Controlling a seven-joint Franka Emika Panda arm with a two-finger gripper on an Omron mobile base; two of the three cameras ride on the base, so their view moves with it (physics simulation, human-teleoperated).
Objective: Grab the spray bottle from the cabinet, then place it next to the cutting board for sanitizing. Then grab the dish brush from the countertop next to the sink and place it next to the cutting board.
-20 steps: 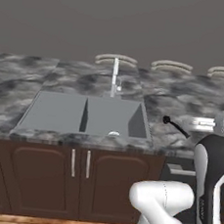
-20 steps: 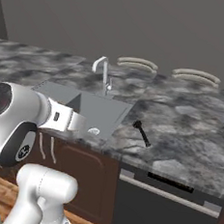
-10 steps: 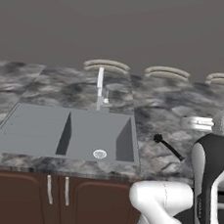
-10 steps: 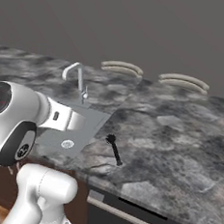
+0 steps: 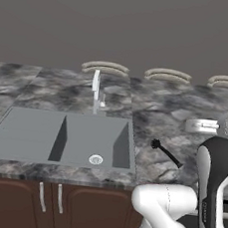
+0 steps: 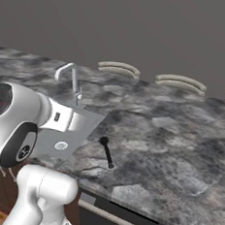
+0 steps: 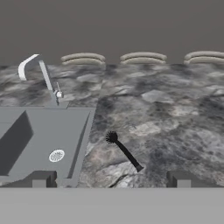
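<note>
Item: dish brush (image 7: 124,151), flat on counter (image 7: 175,118) just beside sink (image 7: 43,140) right rim. Pincer (image 7: 111,179) wide open, empty. Risk: your fingers skid off slim handle, knocking it into basin.

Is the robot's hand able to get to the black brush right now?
Probably yes. The brush lies alone on bare countertop beside the sink, and the open gripper faces it with nothing between.

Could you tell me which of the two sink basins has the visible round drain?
It is the basin nearer the dish brush, on the faucet side of the divider; its white drain sits near the front wall of the sink. The other basin's floor shows none.
</note>
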